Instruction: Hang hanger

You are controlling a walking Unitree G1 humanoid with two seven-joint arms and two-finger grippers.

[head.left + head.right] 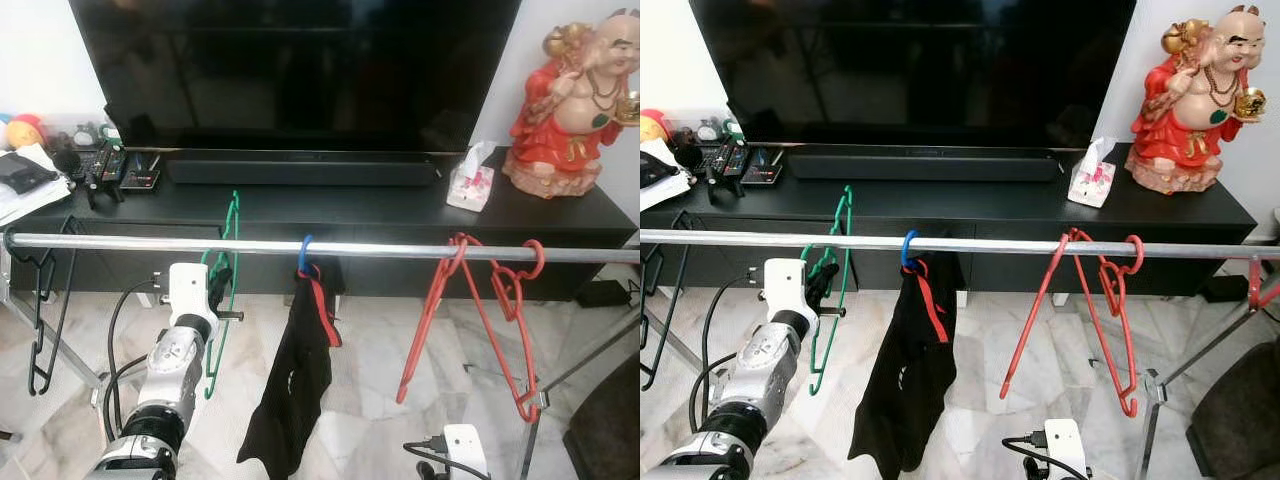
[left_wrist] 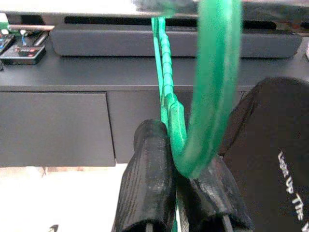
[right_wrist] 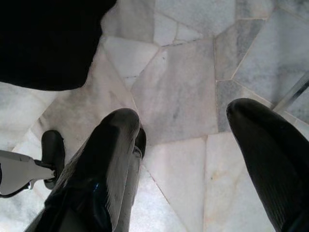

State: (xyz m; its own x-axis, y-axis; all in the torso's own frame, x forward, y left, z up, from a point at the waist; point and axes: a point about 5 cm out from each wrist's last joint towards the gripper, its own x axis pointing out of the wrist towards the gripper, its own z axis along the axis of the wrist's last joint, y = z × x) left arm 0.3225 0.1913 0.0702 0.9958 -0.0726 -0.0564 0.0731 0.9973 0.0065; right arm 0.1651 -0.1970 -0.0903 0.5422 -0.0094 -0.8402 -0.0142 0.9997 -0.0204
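Marble floor tiles (image 1: 380, 350) lie under a silver rail (image 1: 400, 250) that spans the scene in front of a black TV cabinet (image 1: 300, 210). At that rail, left of its middle, the green hanger (image 1: 222, 290) is held, its hook not yet over the rail. Its neck is gripped by the left gripper (image 1: 220, 280), whose two black fingers (image 2: 149, 179) are clenched tightly on the green plastic in the left wrist view. The left arm (image 1: 170, 370) is raised from the lower left, forearm sloping up towards the rail, wrist just beneath it. Just beside the green hanger, at the rail's middle, a black garment (image 1: 290, 390) is hung on a blue hook (image 1: 304, 252). Towards the rail's right end two red hangers (image 1: 480, 320) are hung; at its left end a black hanger (image 1: 40, 310). The right gripper (image 3: 183, 159) is held low over the floor, fingers spread apart and empty. On the cabinet's right end a red figurine (image 1: 570, 100) is set, a tissue pack (image 1: 470, 180) next to it, with a television (image 1: 300, 70) behind
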